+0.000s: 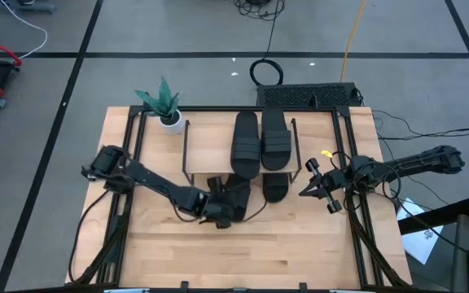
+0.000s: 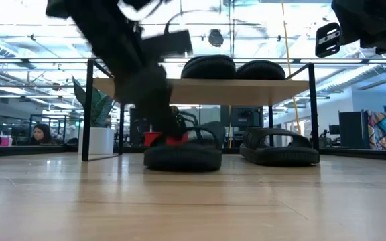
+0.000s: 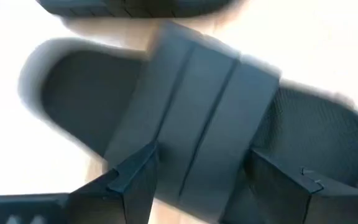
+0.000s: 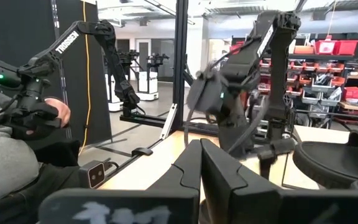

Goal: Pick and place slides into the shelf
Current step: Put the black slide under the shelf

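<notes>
The left pincer (image 1: 221,213) hangs low over the wooden surface (image 1: 243,252), its two dark fingers (image 3: 132,180) spread apart on either side of the wide ribbed strap of a matte black slide (image 3: 197,137), which lies flat just beneath it at the shelf's (image 1: 218,134) front edge. Just beyond this pincer a second slide (image 1: 274,185) lies under the shelf, and two more (image 1: 260,138) rest side by side on its pale top board. The right pincer (image 1: 314,187), fingers pressed together and holding nothing, hovers to the shelf's right.
</notes>
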Available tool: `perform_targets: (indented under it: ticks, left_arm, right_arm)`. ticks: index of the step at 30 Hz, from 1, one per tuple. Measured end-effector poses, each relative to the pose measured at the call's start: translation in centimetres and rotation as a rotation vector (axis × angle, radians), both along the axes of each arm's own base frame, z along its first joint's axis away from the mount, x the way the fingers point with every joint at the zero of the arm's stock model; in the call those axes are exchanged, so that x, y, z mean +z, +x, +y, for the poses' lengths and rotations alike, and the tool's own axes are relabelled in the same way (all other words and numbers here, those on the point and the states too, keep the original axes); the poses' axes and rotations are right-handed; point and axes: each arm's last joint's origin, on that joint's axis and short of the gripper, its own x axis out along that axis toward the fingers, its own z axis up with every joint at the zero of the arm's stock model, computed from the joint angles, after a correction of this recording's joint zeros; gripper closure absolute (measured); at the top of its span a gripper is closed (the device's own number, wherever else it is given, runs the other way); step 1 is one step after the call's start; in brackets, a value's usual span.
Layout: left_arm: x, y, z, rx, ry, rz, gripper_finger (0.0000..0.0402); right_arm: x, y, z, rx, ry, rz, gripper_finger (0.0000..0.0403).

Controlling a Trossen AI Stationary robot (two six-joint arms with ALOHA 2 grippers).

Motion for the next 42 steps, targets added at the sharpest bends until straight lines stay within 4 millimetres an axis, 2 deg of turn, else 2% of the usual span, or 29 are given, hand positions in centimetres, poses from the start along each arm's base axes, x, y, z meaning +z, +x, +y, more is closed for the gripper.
perform_targets:
  ticks: [1,4,11,15,19,24,29,34,42]
  left_arm:
    - [-0.5,-0.1,-0.1,-0.012,0.009,0.022,0.0163]
    - [0.3,0.1,-0.2,-0.035,-0.009,-0.013,0.0156]
    - [0.3,-0.1,-1.2,-0.122,0.078,0.003,0.0162]
    - [0.5,-0.5,-3.0,-0.237,0.192,0.01,0.0187]
    - [0.8,-0.9,-4.5,-0.302,0.233,-0.004,0.0218]
    - [0.9,-1.6,-6.6,-0.456,0.08,0.022,0.0279]
    - [-0.5,-1.5,-6.7,-0.488,0.004,0.08,0.0386]
    - [-1.5,-1.4,-7.0,-0.504,0.015,0.11,0.0395]
    - [-2.6,-0.2,-4.7,-0.423,0.036,0.13,0.04]
  right_arm:
    - [0.0,0.0,0.0,0.0,0.0,0.0,0.0403]
    - [0.0,0.0,0.0,0.001,0.0,0.0,0.0403]
    - [-0.1,0.1,0.0,0.002,-0.002,0.013,0.0403]
    - [-0.1,0.1,0.0,0.001,-0.006,0.011,0.0403]
    - [-0.1,0.1,0.0,0.001,-0.008,0.01,0.0403]
    - [-0.1,0.1,0.0,0.001,-0.008,0.01,0.0403]
    - [-0.1,0.1,0.0,0.001,-0.007,0.005,0.0403]
    - [-0.1,0.1,0.0,0.0,-0.007,0.005,0.0403]
    - [-0.1,0.1,0.0,-0.001,-0.017,0.002,0.0403]
